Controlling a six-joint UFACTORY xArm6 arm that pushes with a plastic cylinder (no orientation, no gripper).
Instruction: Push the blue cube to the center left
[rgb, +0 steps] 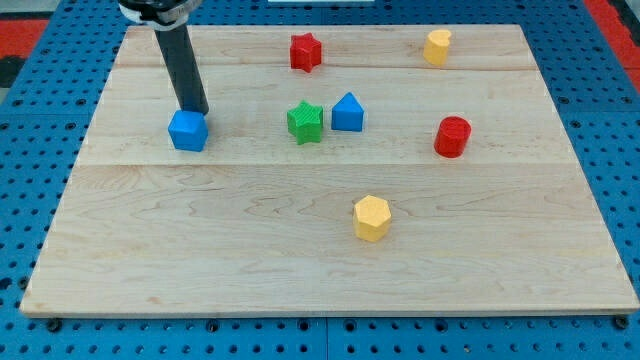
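blue cube (188, 131): board's left, about 9 o'clock of green star (305, 122) | my tip (199, 110): touching its 1 o'clock corner, no fingers | likely light, rigid, slides easily; press face-centre to avoid spinning

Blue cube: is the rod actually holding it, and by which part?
Nothing is held. My tip sits right at the blue cube, at its upper right edge as the view shows it; whether they touch cannot be told.
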